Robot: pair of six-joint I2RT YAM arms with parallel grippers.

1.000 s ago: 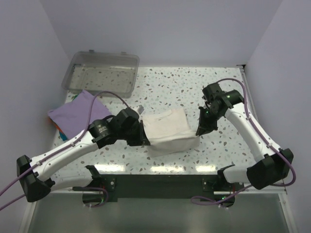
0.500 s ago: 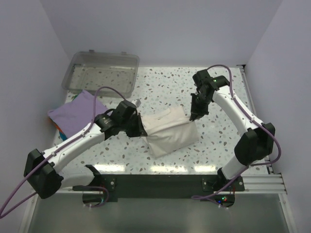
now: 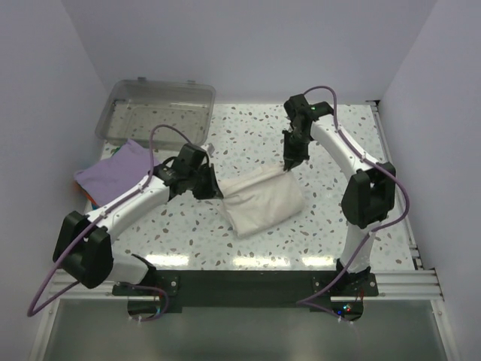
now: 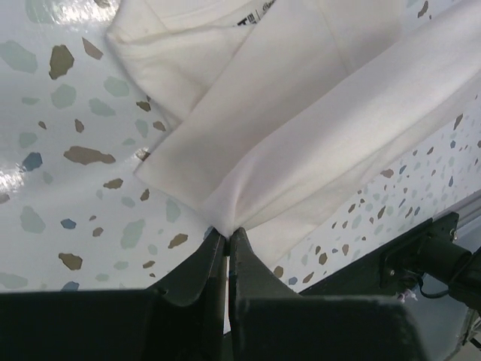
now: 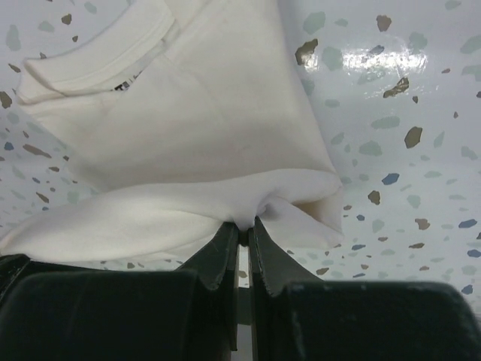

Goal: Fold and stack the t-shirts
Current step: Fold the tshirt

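With left fingers [image 3: 213, 189] pressed together, pinching the left edge of the cream-white t-shirt [image 3: 263, 203] in the top view; with right fingers [image 3: 289, 162] likewise closed on its far right corner. Folded into a soft, slanted bundle between the two, lying mid-counter [image 3: 248, 128] on glossy speckled terrazzo pattern. Well apart at the left edge, just in front of the clear plastic bin [image 3: 158, 86]: lavender t-shirt [image 3: 113, 177], lying flat.

From the left wrist: nipping a thin crease of smooth cream knit at the very tips, layered folds fanning away above. At the top edge, ribbed collar [image 4: 188, 34] and neck label [image 4: 252, 15], black print cut off, unreadable.

From the right wrist: clamping a bunched, puckered corner at the tips. Collar and label at upper left, print too small to read.
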